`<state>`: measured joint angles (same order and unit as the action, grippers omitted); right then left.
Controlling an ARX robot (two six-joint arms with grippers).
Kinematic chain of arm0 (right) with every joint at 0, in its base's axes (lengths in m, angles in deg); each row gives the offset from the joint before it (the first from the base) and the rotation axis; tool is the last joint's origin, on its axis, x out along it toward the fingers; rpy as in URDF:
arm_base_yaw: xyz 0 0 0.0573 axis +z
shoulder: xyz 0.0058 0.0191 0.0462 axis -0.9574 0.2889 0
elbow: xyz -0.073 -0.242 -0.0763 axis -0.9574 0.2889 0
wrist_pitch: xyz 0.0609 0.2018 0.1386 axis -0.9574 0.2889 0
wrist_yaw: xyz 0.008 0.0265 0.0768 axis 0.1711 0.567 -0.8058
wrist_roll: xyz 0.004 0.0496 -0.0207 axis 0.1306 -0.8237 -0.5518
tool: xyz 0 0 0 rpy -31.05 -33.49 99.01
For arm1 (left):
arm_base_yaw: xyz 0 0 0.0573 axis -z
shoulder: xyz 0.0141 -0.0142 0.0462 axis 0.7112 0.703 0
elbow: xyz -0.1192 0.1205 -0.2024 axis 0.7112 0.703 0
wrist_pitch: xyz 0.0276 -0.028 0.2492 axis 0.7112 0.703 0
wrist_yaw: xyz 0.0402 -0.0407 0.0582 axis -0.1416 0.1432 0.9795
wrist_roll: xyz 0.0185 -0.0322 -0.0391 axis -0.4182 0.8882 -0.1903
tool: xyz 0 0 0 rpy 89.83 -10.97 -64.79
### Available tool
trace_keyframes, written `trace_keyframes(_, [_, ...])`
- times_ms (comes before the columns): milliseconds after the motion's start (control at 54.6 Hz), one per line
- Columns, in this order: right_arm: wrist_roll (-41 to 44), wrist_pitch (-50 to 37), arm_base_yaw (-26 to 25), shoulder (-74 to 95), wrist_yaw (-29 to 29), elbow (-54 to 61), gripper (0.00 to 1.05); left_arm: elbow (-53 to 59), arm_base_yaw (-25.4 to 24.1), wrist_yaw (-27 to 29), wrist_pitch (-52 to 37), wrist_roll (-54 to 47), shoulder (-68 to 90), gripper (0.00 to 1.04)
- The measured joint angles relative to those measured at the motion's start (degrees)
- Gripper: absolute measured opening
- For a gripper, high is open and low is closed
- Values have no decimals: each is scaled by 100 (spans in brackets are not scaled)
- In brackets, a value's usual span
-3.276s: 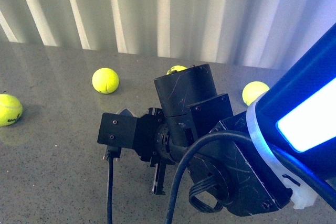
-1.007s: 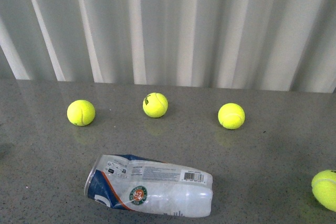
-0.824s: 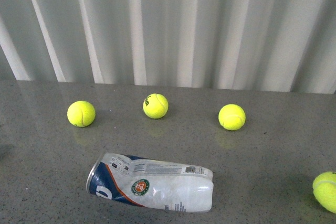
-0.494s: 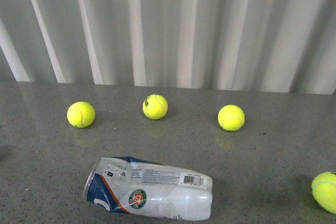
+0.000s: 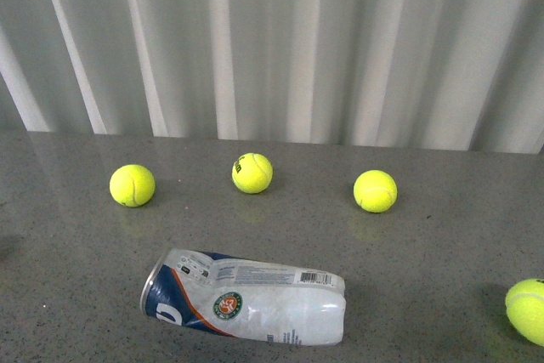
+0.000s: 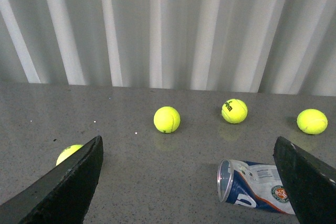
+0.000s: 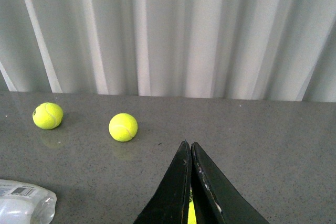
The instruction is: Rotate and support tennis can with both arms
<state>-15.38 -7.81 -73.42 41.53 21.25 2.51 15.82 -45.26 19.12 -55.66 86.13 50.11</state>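
Tennis can flat on bench | left jaws gaping, right jaws pinched shut | risk: one-sided nudge rolls can into tennis ball beyond it.

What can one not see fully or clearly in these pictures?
Front view: the print on the clear plastic tennis can is too small; a yellow tennis ball is cut by the right edge.
Right wrist view: the shut right hand hides most of a yellow ball.

Lab-like grey bench, white pleated backdrop
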Motion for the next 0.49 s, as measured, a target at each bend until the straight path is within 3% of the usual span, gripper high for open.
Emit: trace_keyframes(494, [-9,1196,2,-1228,0,0,3,0,0,0,0,0,2,98])
